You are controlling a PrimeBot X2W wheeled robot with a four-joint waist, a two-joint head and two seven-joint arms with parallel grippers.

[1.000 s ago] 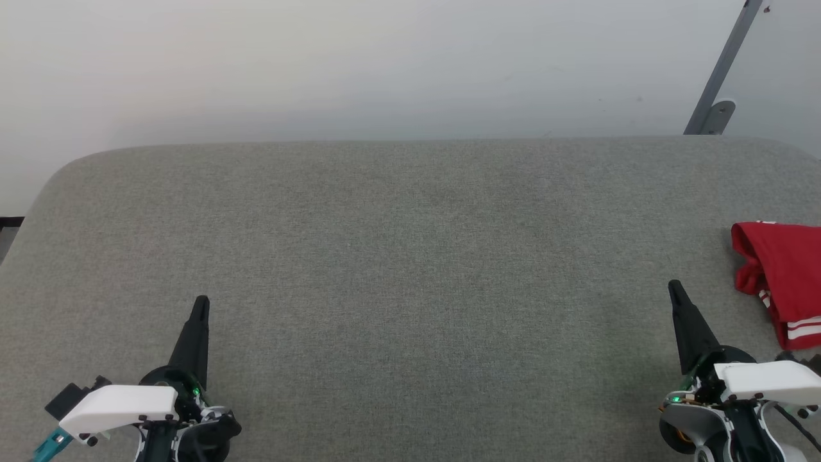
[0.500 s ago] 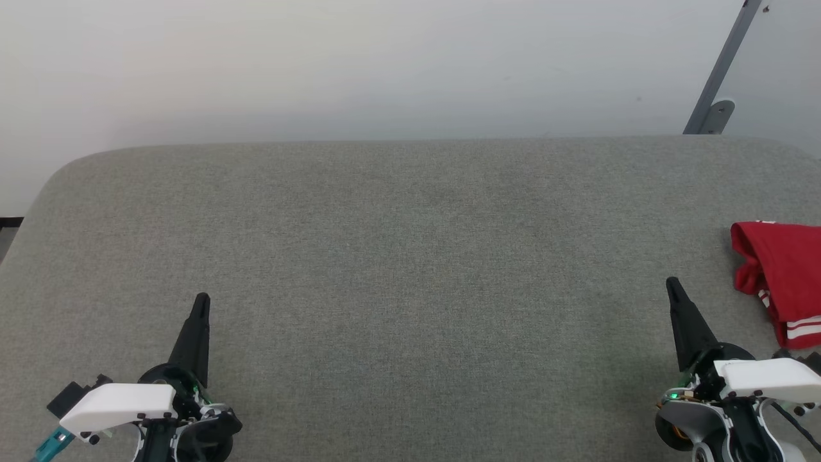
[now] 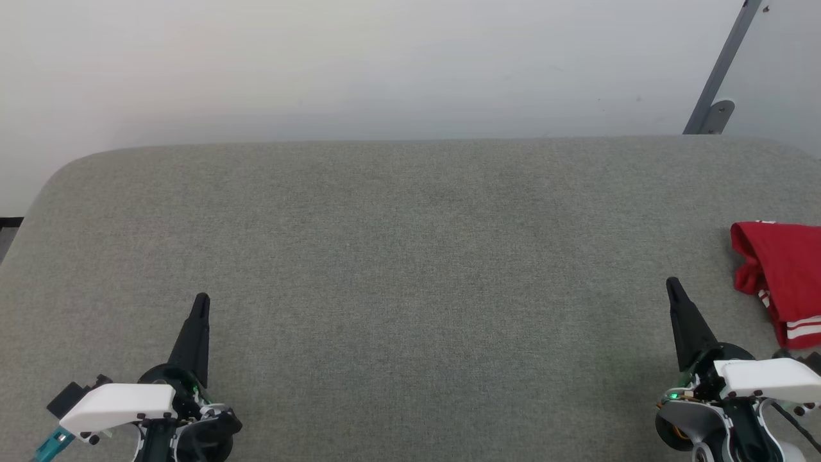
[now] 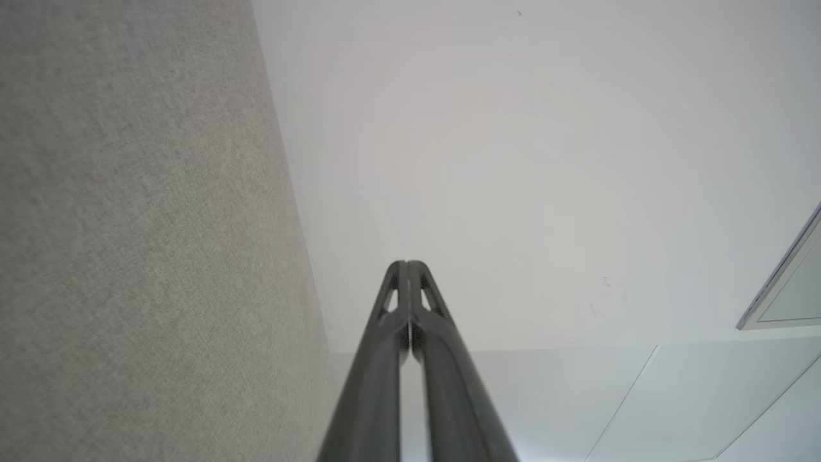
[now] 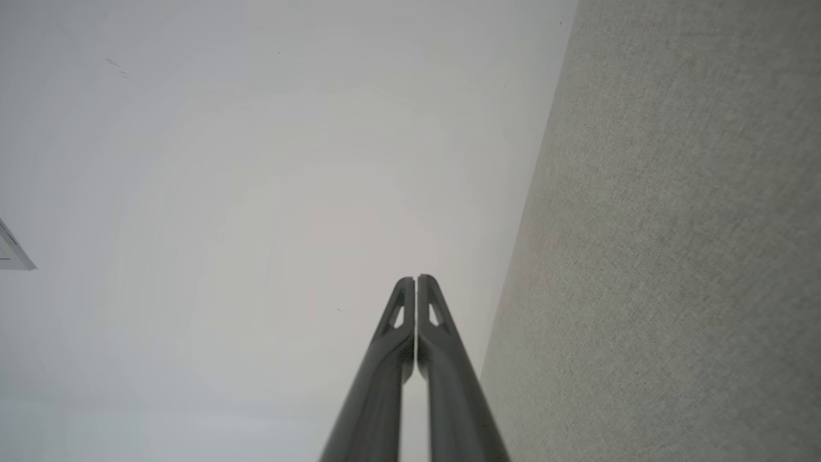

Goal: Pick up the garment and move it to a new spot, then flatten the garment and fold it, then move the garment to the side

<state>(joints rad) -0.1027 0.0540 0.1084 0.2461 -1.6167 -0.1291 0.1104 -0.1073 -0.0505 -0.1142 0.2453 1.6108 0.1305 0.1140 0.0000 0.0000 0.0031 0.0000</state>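
Almost nothing was moved: the left pincer [image 3: 201, 300] and right pincer [image 3: 671, 282] were nudged a tiny bit forward. Both were shut on nothing and parked at the near edge of the worktop [image 3: 410, 244]. The red shirt [image 3: 781, 273] was folded at the right side, near the right pincer.

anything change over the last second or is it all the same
Barely. The right gripper edged slightly forward over the grey fabric surface, and the left gripper did too, by even less. Both stayed shut and empty. The folded red jersey with white stripe trim lay untouched at the surface's right edge.
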